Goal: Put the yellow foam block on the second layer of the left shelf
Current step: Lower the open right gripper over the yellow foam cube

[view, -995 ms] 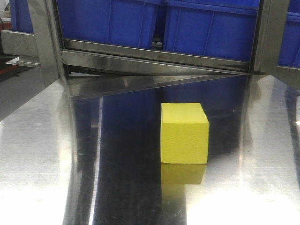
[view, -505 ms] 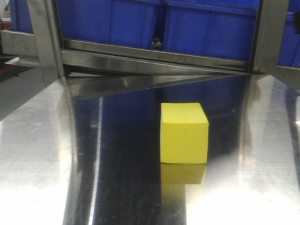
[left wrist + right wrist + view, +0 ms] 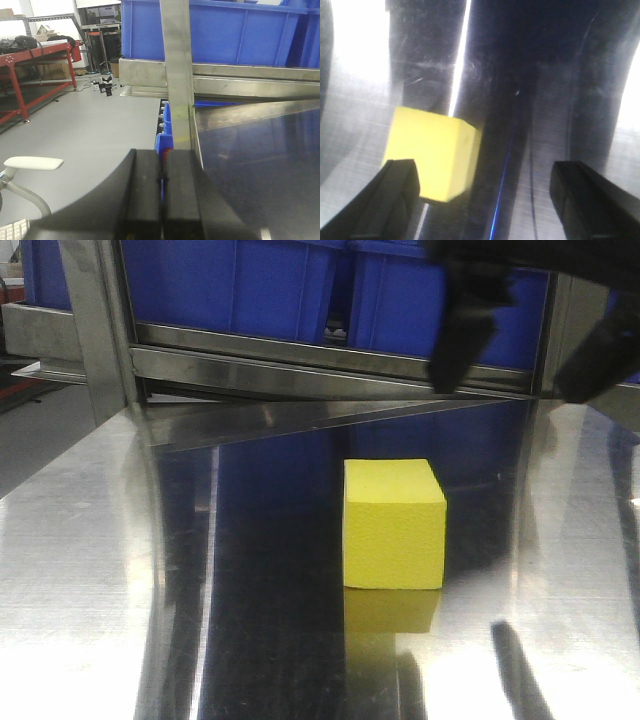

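One block [image 3: 394, 525] resting on the steel desk [image 3: 80, 570].
It sits at 6 o'clock from the blue bins [image 3: 240, 285] on the shelf [image 3: 330, 365] behind, touching nothing else. The right tool [image 3: 525, 350] hangs above it toward 1 o'clock, fingers spread wide (blurred in the front view); the left tool [image 3: 161, 195] has its fingers pressed together.
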Tool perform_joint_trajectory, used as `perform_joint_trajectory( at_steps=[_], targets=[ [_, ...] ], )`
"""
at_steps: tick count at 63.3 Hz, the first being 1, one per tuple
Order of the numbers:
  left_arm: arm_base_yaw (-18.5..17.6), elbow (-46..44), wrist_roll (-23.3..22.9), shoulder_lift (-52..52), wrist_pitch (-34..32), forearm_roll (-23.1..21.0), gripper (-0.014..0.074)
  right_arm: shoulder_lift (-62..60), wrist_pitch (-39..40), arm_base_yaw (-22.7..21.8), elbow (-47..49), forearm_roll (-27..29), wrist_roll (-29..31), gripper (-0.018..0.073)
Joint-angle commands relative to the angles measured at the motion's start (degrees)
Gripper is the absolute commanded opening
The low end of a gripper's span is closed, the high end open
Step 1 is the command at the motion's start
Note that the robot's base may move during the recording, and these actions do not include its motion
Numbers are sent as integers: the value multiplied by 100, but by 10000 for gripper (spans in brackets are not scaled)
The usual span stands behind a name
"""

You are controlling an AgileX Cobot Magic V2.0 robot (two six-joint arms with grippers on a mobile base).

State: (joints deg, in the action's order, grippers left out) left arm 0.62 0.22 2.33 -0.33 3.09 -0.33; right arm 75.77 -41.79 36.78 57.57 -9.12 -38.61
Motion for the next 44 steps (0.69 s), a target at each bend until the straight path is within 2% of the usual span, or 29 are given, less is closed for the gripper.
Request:
perform_joint_trajectory(
  at_steps=[1,12,19,44],
  targets=[
    [-23,140,-22,-95,-473,-29,124,376,-209,162,665,-223,-557,627],
    [-23,140,-22,-95,-473,-29,124,1158,-973,369,1557,-223,-1023,627],
    [-23,140,-22,-95,-473,-29,124,1577,-1376,429,1994,-223,-1046,627],
    [-23,140,-22,-95,-473,-29,124,1967,-1301,625,2155,-223,-1067,627]
  ],
)
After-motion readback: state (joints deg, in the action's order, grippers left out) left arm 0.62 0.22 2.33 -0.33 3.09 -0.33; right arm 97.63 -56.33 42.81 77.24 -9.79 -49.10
